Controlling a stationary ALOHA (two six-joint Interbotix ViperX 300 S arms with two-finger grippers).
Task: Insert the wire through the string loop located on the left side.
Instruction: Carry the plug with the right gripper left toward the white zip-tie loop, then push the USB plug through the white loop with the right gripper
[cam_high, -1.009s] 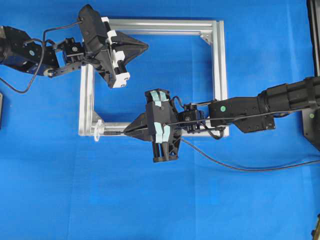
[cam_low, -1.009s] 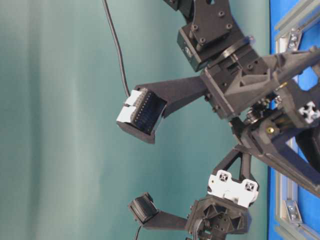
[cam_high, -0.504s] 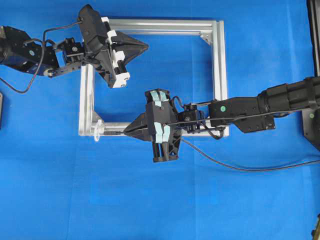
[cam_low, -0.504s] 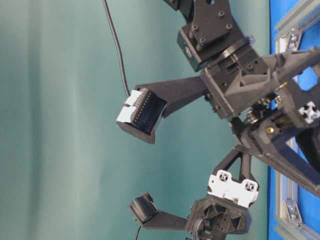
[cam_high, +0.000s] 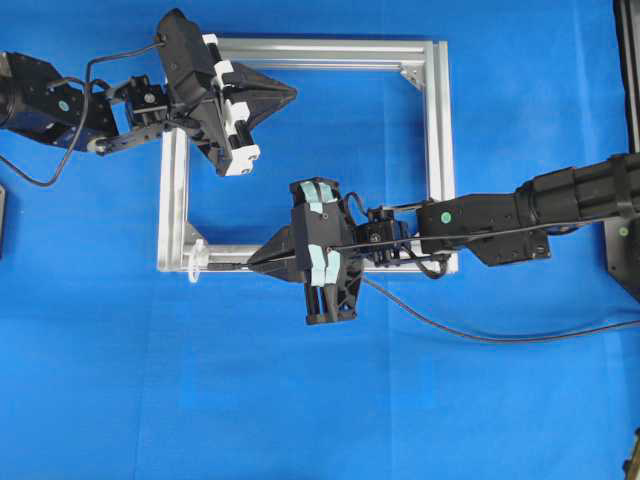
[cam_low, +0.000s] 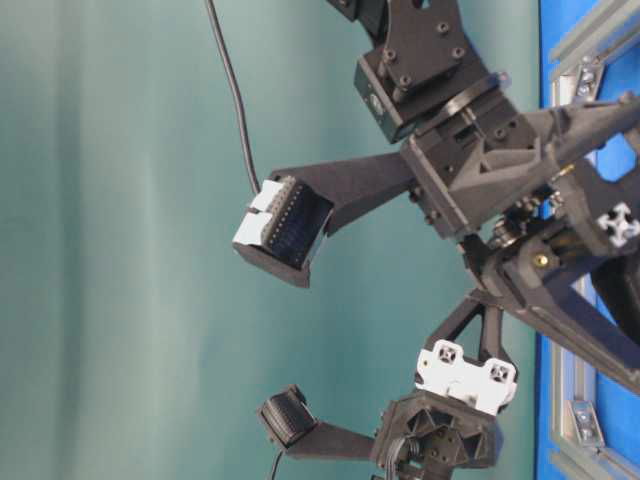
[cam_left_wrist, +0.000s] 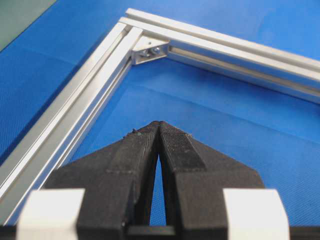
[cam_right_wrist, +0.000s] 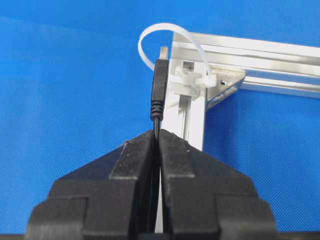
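My right gripper (cam_right_wrist: 158, 131) (cam_high: 252, 262) is shut on the wire (cam_right_wrist: 160, 85), whose black plug sticks out ahead of the fingertips. The plug tip sits at the mouth of the whitish string loop (cam_right_wrist: 170, 45) (cam_high: 193, 262), which is tied to the lower-left corner of the silver frame (cam_high: 436, 150). The rest of the wire (cam_high: 480, 335) trails off to the right across the blue mat. Over the frame's upper-left part my left gripper (cam_left_wrist: 160, 123) (cam_high: 292, 96) hangs shut, with nothing between its fingers.
The square aluminium frame (cam_left_wrist: 75, 110) lies flat on the blue mat, with corner brackets (cam_left_wrist: 148, 49) inside its corners. The right arm (cam_high: 540, 205) reaches across the frame's lower bar. In the table-level view both arms (cam_low: 470, 160) crowd the right side.
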